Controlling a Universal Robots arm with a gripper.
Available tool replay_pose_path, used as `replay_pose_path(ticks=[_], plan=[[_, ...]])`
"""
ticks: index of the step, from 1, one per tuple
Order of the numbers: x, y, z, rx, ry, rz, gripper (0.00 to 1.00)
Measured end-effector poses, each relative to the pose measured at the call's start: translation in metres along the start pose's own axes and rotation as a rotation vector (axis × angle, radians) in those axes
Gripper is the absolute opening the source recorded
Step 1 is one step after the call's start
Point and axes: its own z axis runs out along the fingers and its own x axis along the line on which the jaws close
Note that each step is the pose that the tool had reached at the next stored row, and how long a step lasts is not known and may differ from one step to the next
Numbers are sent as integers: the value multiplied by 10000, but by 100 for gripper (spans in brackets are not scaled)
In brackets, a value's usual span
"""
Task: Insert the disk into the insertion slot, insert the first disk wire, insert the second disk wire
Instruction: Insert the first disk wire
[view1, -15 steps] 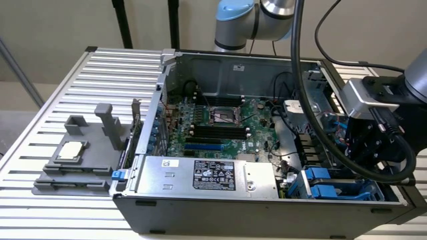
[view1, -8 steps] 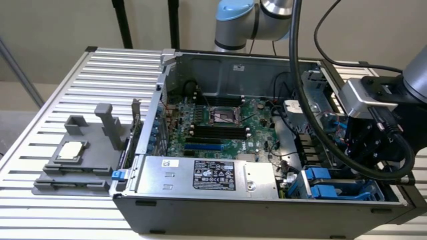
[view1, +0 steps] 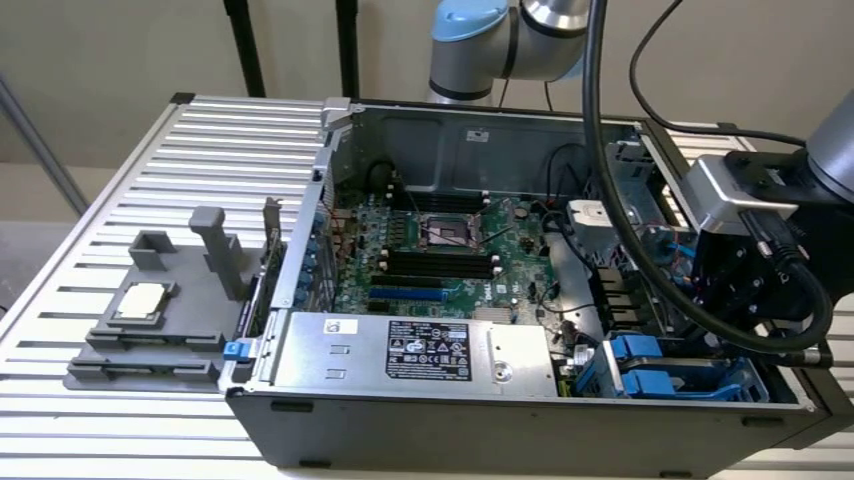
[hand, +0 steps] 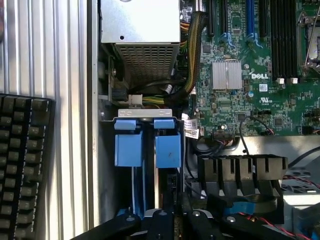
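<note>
Items are listed from the exterior view's left to its right.

1. Grey fixture (view1: 160, 320): it rests on the slatted table (view1: 80, 430) outside the computer case (view1: 534, 420), farthest from the jaws.
2. Power supply (view1: 414, 350): this silver box with a black label sits well apart from the jaws.
3. Motherboard (view1: 441, 240): it lies on the case floor, apart from the jaws.
4. Insertion slot (view1: 654, 370): this blue-grey cage sits in the case corner, nearest the jaws and just beneath them. In the wrist view, its two bright blue clips (hand: 129, 147) stand side by side just ahead of the fingertips. Whether the disk sits in the cage cannot be told.
5. Gripper (hand: 175, 220): the jaws are closed on something thin, poised just over the cage.
</note>
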Motion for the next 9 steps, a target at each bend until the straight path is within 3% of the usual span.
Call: replay_pose_path(ticks=[9], plan=[[2, 9, 18, 1, 12, 0, 16]])
